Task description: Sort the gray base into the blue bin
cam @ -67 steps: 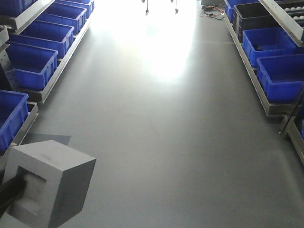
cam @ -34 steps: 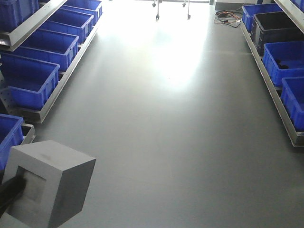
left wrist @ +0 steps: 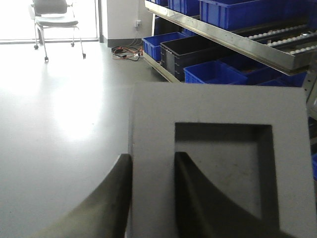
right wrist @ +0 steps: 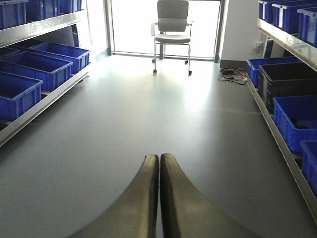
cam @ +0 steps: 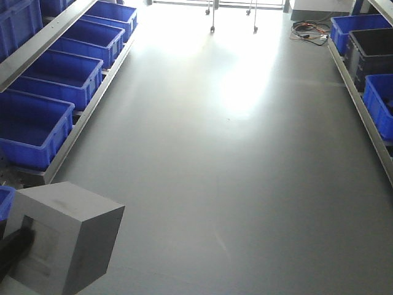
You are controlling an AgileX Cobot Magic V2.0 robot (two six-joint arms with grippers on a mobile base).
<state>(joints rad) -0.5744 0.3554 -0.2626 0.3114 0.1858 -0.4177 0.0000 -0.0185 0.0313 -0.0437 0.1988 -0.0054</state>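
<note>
The gray base fills the lower left corner of the front view, held off the floor with its recessed face turned left. In the left wrist view the gray base is close up. My left gripper is shut on its frame wall, one finger outside and the other inside the recess. A dark finger shows against the recess in the front view. Blue bins line the left rack. My right gripper is shut and holds nothing, above bare floor.
A grey aisle floor runs ahead between low metal racks. More blue bins and a black bin stand on the right. An office chair and a cable bundle are at the far end.
The whole view has advanced along the aisle: bins on both sides slid outward and toward me. The gray base stays in the same spot in the view, still held by the left gripper.
</note>
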